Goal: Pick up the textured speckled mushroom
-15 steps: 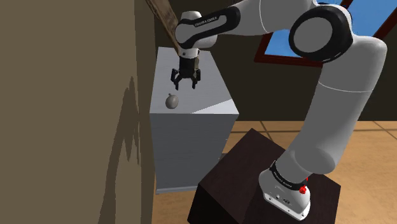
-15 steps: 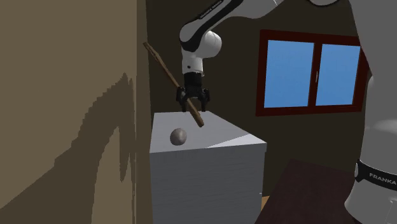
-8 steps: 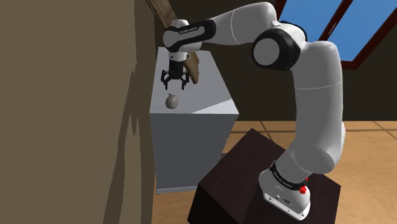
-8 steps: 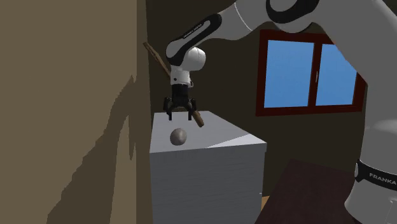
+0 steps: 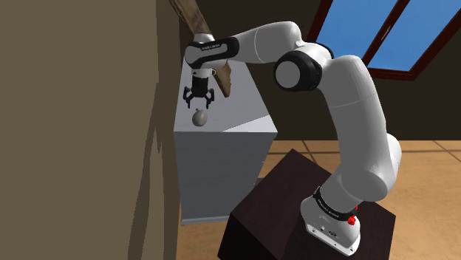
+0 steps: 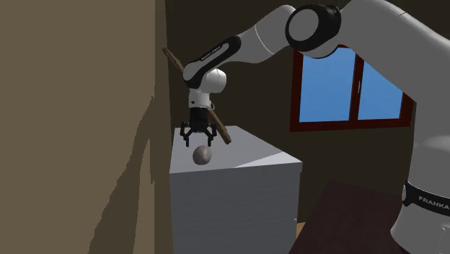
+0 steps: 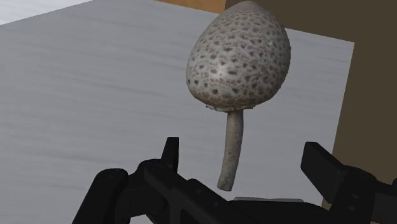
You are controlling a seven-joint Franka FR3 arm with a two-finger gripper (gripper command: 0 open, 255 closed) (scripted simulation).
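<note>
— What's changed in the last second?

— Start big. The white arm (image 5: 332,89) has swung across toward the tan wall (image 5: 81,125) and folded its elbow in. A second ago it stretched out further toward the shoulder view's right. The grey cabinet (image 5: 222,162) hasn't budged, and neither has the wooden stick (image 5: 190,16) leaning over it.

— And the gripper?

— The gripper (image 5: 199,105) was off to one side of the cabinet top and higher up. It has since slid toward the wall and dropped, so it now hangs right over the mushroom (image 5: 198,117). In the second exterior view the gripper (image 6: 203,142) sits just above the mushroom (image 6: 203,155).

— Where exactly is the mushroom?

— On the cabinet top, near the front edge on the wall side. It hasn't moved. In the wrist view the speckled cap (image 7: 238,57) lies beyond the hand, and the pale stem appears to run back toward it.

— Has it been gripped?

— No. The fingers (image 7: 170,153) are spread wide, one either side of the stem, touching nothing. I'd say the approach is nearly done. A little more descent, then the close.
</note>
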